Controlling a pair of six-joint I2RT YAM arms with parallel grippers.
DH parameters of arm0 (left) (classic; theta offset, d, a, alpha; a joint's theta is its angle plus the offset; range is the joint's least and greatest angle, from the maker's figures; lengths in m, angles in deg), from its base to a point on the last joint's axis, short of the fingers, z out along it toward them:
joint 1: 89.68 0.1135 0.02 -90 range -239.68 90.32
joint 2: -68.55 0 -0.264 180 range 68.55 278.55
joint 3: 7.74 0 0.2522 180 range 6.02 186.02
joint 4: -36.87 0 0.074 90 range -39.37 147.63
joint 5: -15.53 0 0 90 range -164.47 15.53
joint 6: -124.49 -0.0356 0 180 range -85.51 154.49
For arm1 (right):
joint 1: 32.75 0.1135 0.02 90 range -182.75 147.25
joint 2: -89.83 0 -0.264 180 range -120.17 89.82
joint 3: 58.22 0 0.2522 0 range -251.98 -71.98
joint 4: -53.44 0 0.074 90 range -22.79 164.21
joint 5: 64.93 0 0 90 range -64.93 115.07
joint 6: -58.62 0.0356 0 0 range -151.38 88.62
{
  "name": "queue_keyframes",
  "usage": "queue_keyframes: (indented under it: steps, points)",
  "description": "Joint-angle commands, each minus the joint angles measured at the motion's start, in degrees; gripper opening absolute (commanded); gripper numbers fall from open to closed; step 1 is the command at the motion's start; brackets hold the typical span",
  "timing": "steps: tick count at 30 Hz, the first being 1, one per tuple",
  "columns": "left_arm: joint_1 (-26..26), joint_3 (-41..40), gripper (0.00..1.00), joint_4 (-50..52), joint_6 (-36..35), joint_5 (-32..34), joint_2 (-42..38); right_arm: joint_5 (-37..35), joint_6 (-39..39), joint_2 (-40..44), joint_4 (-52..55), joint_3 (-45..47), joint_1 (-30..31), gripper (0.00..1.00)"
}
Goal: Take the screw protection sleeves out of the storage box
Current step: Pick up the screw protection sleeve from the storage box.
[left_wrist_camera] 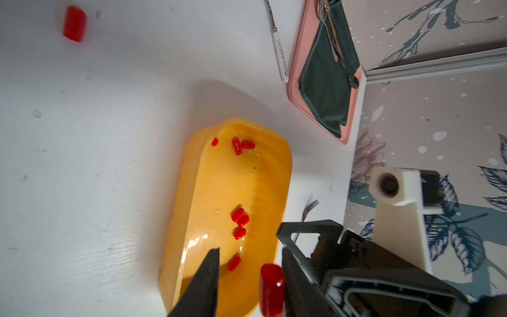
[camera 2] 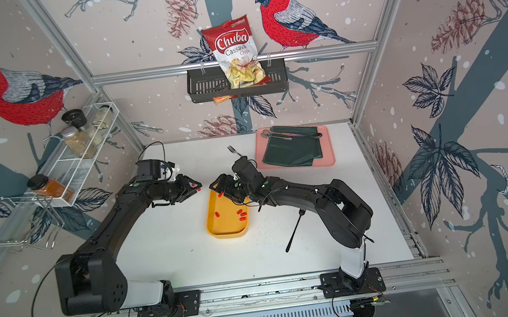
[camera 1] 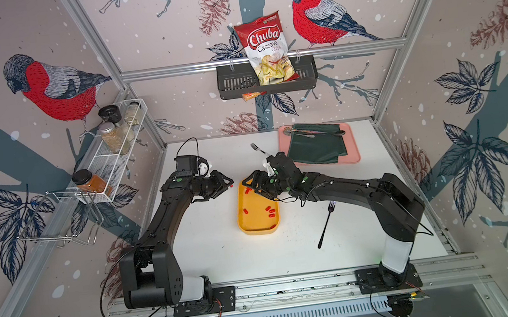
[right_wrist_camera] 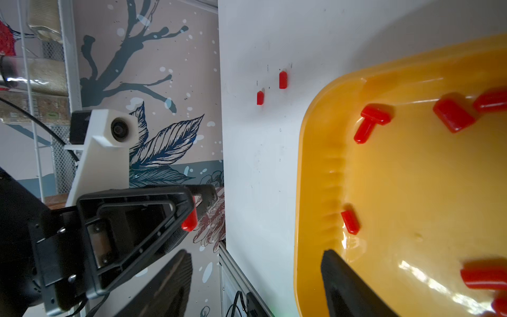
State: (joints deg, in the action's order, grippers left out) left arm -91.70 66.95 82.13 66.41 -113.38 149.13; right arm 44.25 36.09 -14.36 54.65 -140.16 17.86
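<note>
The yellow-orange storage box (camera 1: 259, 228) (camera 2: 227, 234) lies mid-table with several red screw protection sleeves (camera 1: 270, 211) (left_wrist_camera: 240, 216) (right_wrist_camera: 454, 115) scattered inside. My left gripper (camera 1: 228, 183) (left_wrist_camera: 248, 274) hovers just left of the box's far end, jaws apart. One sleeve (left_wrist_camera: 271, 291) (right_wrist_camera: 189, 221) clings to one finger, with a clear gap to the other finger. Two sleeves (right_wrist_camera: 283, 79) lie on the table past the box, and one (left_wrist_camera: 74, 23) shows in the left wrist view. My right gripper (camera 1: 250, 182) (right_wrist_camera: 258, 285) is open over the box's far end, straddling its rim (right_wrist_camera: 301, 164).
A black fork (camera 1: 326, 222) lies under my right arm and a silver fork (camera 1: 258, 149) sits behind the grippers. A pink tray (camera 1: 355, 156) with green cloth and cutlery is at the back right. A spice rack hangs on the left wall, a chip basket on the back wall.
</note>
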Motion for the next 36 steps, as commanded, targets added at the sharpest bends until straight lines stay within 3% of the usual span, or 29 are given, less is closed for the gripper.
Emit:
queue_keyframes:
  steps: [1, 9, 27, 32, 36]
  points:
    - [0.00, -1.08, 0.39, -3.43, 4.28, -6.16, -0.79, 2.01, 6.98, 0.27, -18.69, 4.76, -0.27, 0.68]
    - [-0.07, -2.31, 0.39, -3.97, 5.04, -7.31, -1.69, 3.78, 8.56, -4.55, -27.17, 2.79, 1.17, 0.65]
    - [0.01, -3.42, 0.39, -4.52, 5.34, -8.06, -1.57, 4.35, 11.06, -9.26, -31.83, 1.18, 3.42, 0.50]
    - [0.13, -3.45, 0.39, -5.22, 6.10, -8.17, -1.36, 2.04, 12.17, -5.25, -34.07, 7.55, 3.16, 0.51]
    - [0.14, -5.13, 0.40, -9.74, 9.20, -10.03, -1.95, 1.58, 20.60, -5.33, -47.68, 14.34, 2.46, 0.50]
